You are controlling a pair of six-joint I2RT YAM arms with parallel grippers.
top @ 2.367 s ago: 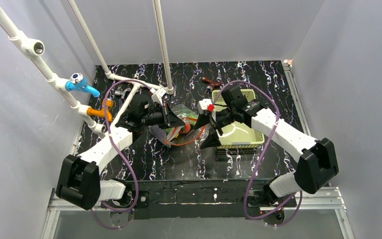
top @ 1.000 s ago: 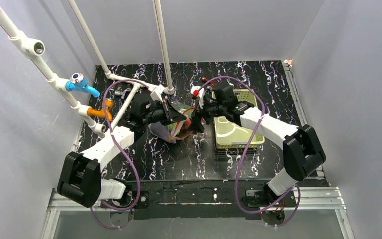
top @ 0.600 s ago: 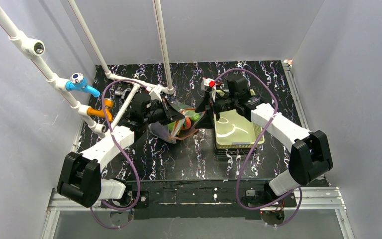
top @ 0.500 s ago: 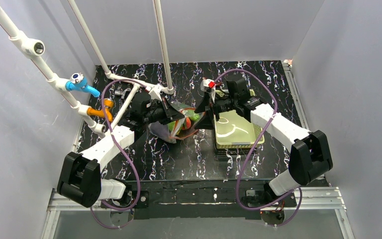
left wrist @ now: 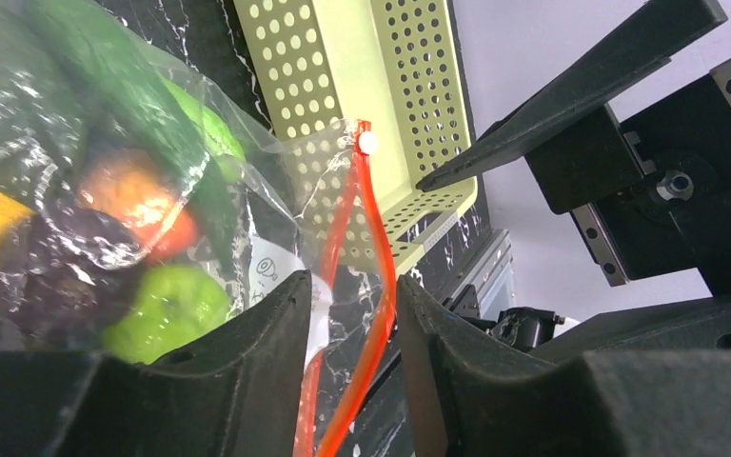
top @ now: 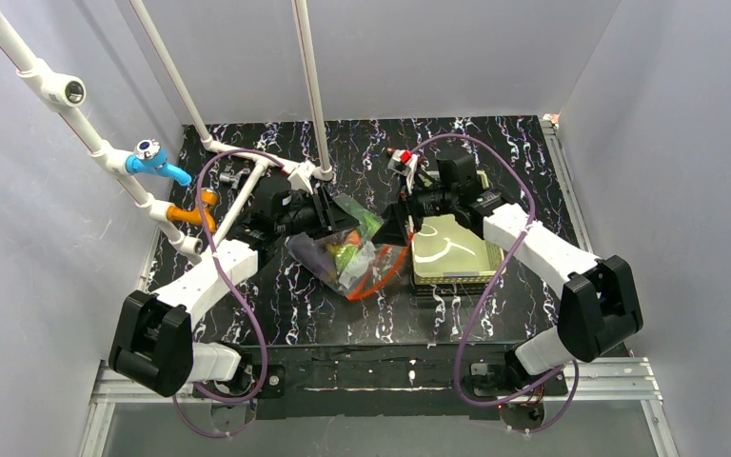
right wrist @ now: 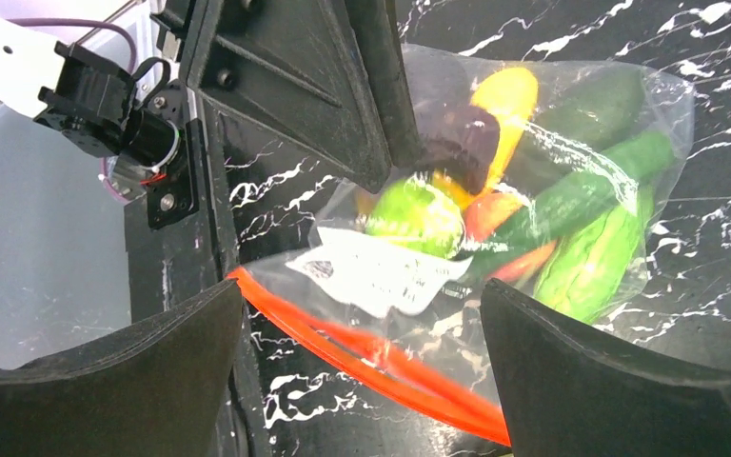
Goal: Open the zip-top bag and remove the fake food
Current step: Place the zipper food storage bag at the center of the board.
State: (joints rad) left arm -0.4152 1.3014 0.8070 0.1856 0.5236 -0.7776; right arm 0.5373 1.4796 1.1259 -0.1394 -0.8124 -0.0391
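Left pincer (left wrist: 352,290) slightly parted astride zip-top bag (left wrist: 200,171) edge, right pincer (right wrist: 362,290) wide open

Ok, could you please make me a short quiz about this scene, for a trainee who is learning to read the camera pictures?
1. True or false: the small plastic fake food is already outside the clear crinkly zip-top bag.
2. Seen from the top camera, the yellow-green perforated plastic basket lies: A) left of the bag, B) right of the bag, C) under the bag.
3. Fill in: the jaws of the right claw stand ___.
Key: 1 false; 2 B; 3 open.
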